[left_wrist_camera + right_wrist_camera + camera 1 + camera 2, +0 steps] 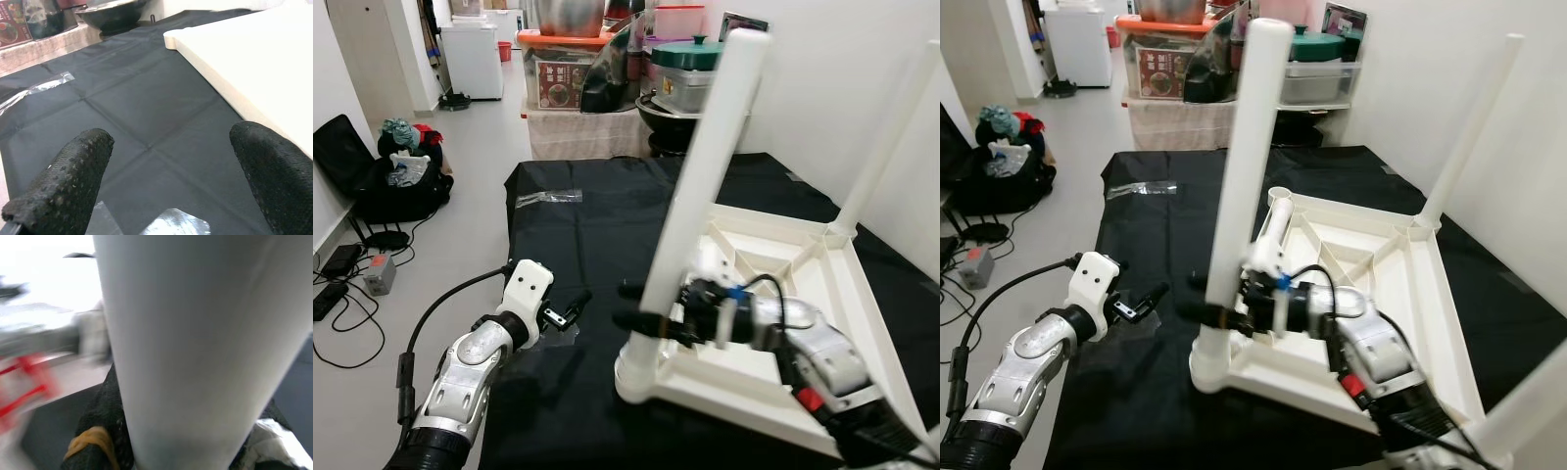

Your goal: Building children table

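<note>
Leg (700,166) is what we're clamping in our right gripper (641,305), seating it in the tabletop (822,284) socket, left gripper (166,181) waiting spread.

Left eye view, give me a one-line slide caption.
Right gripper clasps a white table leg standing in the upturned tabletop; left gripper waits nearby.

Bright indoor light; blurred right-wrist background
</note>
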### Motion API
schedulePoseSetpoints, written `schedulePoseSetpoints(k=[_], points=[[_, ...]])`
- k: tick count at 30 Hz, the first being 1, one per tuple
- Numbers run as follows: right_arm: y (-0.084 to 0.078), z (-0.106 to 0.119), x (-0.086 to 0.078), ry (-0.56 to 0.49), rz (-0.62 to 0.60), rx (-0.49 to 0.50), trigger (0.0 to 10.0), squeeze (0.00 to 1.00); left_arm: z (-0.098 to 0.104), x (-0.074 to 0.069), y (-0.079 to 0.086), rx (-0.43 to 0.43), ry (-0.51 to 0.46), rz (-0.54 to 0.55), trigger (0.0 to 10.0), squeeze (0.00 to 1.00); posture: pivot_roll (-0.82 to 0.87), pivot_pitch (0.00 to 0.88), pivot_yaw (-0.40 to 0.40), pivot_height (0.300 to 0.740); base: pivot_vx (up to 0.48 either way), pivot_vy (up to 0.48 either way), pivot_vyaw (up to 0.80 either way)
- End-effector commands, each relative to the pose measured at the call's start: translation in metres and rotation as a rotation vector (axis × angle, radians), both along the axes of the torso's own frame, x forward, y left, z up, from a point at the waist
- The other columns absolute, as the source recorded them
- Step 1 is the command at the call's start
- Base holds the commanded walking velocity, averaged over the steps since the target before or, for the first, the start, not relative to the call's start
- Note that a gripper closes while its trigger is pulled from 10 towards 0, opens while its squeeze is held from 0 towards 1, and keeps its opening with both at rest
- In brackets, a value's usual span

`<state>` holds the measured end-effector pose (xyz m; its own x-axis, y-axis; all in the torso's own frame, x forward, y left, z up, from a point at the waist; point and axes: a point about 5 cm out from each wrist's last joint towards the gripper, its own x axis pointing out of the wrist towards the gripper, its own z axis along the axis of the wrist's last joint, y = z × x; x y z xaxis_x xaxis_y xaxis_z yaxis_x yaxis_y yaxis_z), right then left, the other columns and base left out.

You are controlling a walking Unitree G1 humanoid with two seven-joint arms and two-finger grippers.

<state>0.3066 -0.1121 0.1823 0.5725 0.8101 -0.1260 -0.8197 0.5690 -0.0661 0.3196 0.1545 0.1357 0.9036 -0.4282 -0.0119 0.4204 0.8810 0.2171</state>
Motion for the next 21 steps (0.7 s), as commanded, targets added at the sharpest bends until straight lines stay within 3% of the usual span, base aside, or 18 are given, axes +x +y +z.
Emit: schedulePoseSetpoints(k=[1, 2, 3, 4, 6, 10, 12, 14, 21], points=[[-0.039, -0.034, 0.008, 0.138, -0.446, -0.145, 10.0, 0.00, -0.002, -0.001, -0.001, -0.002, 0.012, 0.006, 10.0, 0.00, 0.07, 0.000, -0.070, 0.740, 0.000, 0.000, 0.00], [-0.039, -0.034, 0.008, 0.138, -0.446, -0.145, 10.0, 0.00, -0.002, -0.001, -0.001, -0.002, 0.012, 0.006, 10.0, 0.00, 0.07, 0.000, -0.070, 0.740, 0.000, 0.000, 0.00], [-0.045, -0.033, 0.007, 0.131, -0.604, -0.141, 10.0, 0.00, -0.003, -0.001, 0.000, -0.002, 0.014, 0.010, 10.0, 0.00, 0.07, 0.000, -0.071, 0.740, 0.000, 0.000, 0.00], [-0.045, -0.033, 0.007, 0.131, -0.604, -0.141, 10.0, 0.00, -0.003, -0.001, 0.000, -0.002, 0.014, 0.010, 10.0, 0.00, 0.07, 0.000, -0.071, 0.740, 0.000, 0.000, 0.00], [-0.050, -0.034, -0.002, 0.139, -0.764, -0.145, 10.0, 0.00, -0.004, 0.000, 0.000, -0.002, 0.016, 0.016, 10.0, 0.00, 0.07, 0.000, -0.071, 0.740, 0.000, 0.000, 0.00], [-0.039, -0.042, -0.012, 0.239, -0.818, -0.101, 10.0, 0.00, -0.005, 0.001, 0.002, 0.001, 0.020, 0.023, 10.0, 0.00, 0.07, 0.000, -0.069, 0.740, 0.000, 0.000, 0.00], [-0.039, -0.042, -0.012, 0.239, -0.818, -0.101, 10.0, 0.00, -0.005, 0.001, 0.002, 0.001, 0.020, 0.023, 10.0, 0.00, 0.07, 0.000, -0.069, 0.740, 0.000, 0.000, 0.00], [-0.039, -0.048, -0.012, 0.309, -0.904, -0.050, 10.0, 0.00, -0.006, 0.002, 0.001, 0.004, 0.025, 0.027, 10.0, 0.00, 0.06, 0.000, -0.073, 0.740, 0.000, 0.000, 0.00], [-0.045, -0.046, -0.007, 0.318, -1.014, -0.054, 10.0, 0.00, -0.008, 0.002, 0.001, 0.011, 0.035, 0.034, 10.0, 0.00, 0.06, 0.000, -0.076, 0.740, 0.000, 0.000, 0.00]])
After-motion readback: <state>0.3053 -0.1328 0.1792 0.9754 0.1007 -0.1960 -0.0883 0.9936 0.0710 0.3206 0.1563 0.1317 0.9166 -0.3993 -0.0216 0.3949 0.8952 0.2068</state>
